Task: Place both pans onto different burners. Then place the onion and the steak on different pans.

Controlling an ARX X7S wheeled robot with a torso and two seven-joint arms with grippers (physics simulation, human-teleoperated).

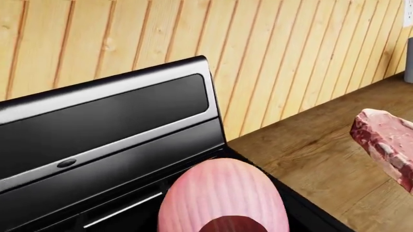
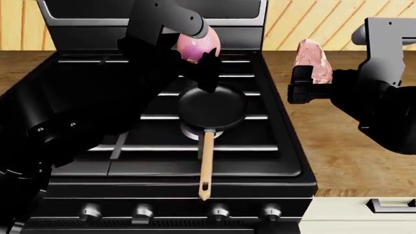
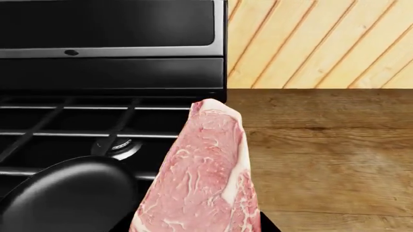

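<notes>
My left gripper (image 2: 198, 51) is shut on the pinkish-purple onion (image 2: 195, 45) and holds it in the air over the back of the stove, just behind the black pan with the light wooden handle (image 2: 213, 108). That pan sits on the front-right burner (image 2: 193, 131). The onion shows low in the left wrist view (image 1: 223, 195). My right gripper (image 2: 312, 73) is shut on the raw steak (image 2: 313, 59) and holds it upright above the counter, right of the stove. The steak (image 3: 203, 174), the pan (image 3: 65, 198) and a bare burner (image 3: 121, 145) show in the right wrist view. The grey-handled pan is hidden.
The black stove (image 2: 273, 146) has a raised back panel (image 2: 247, 12) and knobs (image 2: 217, 212) along its front. Wooden counter (image 2: 351, 161) lies on its right and a wood-panelled wall (image 2: 312, 19) stands behind. My left arm covers the stove's left half.
</notes>
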